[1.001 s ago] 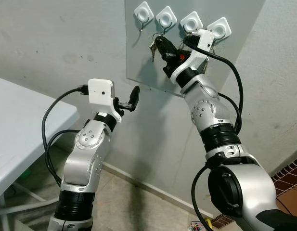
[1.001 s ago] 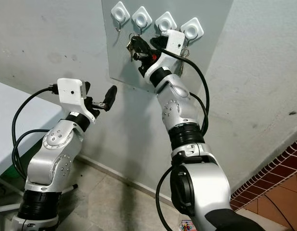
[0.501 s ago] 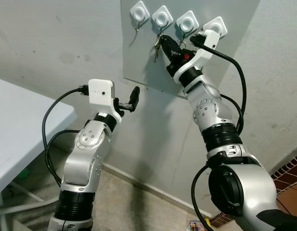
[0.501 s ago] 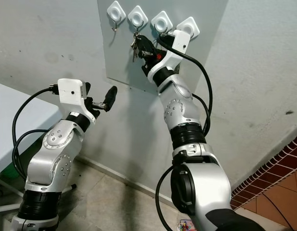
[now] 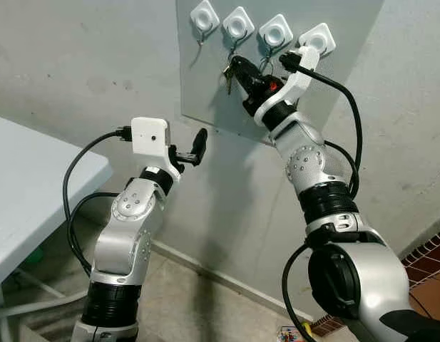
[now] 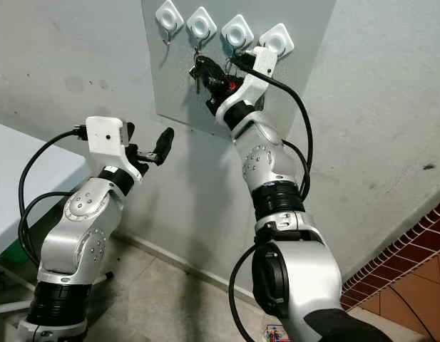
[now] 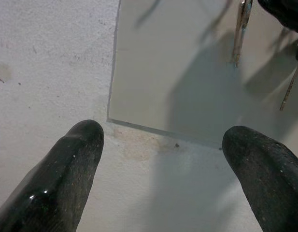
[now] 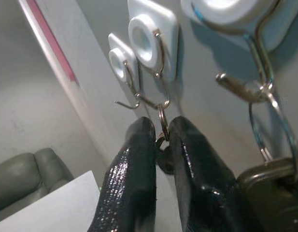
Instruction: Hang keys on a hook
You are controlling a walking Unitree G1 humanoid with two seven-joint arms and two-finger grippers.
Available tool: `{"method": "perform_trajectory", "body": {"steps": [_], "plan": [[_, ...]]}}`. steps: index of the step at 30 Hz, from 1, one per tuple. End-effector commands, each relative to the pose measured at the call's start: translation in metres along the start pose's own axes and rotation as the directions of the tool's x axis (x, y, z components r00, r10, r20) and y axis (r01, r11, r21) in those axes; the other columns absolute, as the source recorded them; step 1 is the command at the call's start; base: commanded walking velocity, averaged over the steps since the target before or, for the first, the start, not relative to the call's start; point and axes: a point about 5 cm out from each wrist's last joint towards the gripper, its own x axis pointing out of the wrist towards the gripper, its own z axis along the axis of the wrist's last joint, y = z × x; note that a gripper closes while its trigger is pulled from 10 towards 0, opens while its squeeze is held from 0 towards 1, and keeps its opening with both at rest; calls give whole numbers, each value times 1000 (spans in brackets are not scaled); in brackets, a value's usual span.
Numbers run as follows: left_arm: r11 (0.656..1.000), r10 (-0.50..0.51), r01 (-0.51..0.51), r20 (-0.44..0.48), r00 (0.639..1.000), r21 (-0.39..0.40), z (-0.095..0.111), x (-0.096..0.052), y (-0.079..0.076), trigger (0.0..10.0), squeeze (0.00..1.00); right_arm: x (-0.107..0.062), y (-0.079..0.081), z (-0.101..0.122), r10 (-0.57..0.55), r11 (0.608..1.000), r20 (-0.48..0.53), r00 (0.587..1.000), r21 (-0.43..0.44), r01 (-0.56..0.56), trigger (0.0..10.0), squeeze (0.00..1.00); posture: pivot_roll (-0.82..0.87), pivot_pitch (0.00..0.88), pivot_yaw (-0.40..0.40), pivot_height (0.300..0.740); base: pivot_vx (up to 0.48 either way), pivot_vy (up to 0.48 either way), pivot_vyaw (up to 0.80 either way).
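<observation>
The left arm is bent at chest height, well below the hooks. The left gripper (image 5: 192,151) points at the wall, fingers spread wide with nothing between them. In its wrist view the two fingers (image 7: 66,169) frame bare plaster and the lower corner of the grey panel (image 7: 187,72).

A white table (image 5: 34,192) stands at the robot's left, against the wall.

The right arm reaches up and forward to the panel. The right gripper (image 5: 237,69) sits just below the second hook from the left. Its fingers (image 8: 134,164) are pinched narrowly on the keys' ring (image 8: 162,121), which meets the wire tip of the hook (image 8: 156,67) just above the fingertips. Whether the ring is fully over the hook cannot be told. The keys (image 5: 227,75) hang just beside the fingers on the robot's left, against the panel.

On the wall, the panel carries four white square hooks in a row. The leftmost hook (image 5: 205,17) has a bare wire. The third hook (image 5: 274,32) holds another ring with a dark fob (image 8: 267,179) hanging from it, just beside the right gripper. The fourth hook (image 5: 319,40) lies partly behind the right wrist housing.
</observation>
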Motion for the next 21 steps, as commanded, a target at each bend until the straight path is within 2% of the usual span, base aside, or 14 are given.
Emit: {"method": "perform_trajectory", "body": {"steps": [1, 8, 12, 13, 19, 21], "plan": [[1000, 10, -10, 10, 1000, 5, 4, -1, 0, 10000, 0, 0, 3, 4, 25, 999, 17, 1000, -29, -25, 10000, 1000, 28, 42, -40, 732, 0, 0, 0], [1000, 18, -18, 6, 1000, 6, 1, -2, 2, 10000, 0, -7, 2, -3, 44, 997, 4, 999, -67, -43, 10000, 1000, 29, 39, -40, 732, 0, 0, 0], [1000, 28, -28, 3, 1000, 13, -1, -3, 3, 10000, 0, -16, -1, -12, 63, 989, -22, 998, -136, -65, 10000, 1000, 32, 36, -40, 732, 0, 0, 0], [999, 34, -34, 4, 999, 19, -3, -3, 3, 10000, 0, -23, -3, -19, 70, 980, -49, 996, -180, -78, 10000, 1000, 33, 34, -41, 732, 0, 0, 0], [999, 42, -42, -5, 999, 24, -7, -4, 5, 10000, 0, -34, -8, -31, 81, 970, -98, 992, -222, -102, 10000, 1000, 31, 30, -40, 732, 0, 0, 0], [998, 50, -49, -19, 999, 32, -14, -6, 6, 10000, 0, -47, -16, -43, 64, 961, -150, 987, -257, -102, 10000, 1000, 30, 25, -39, 732, 0, 0, 0]]}}
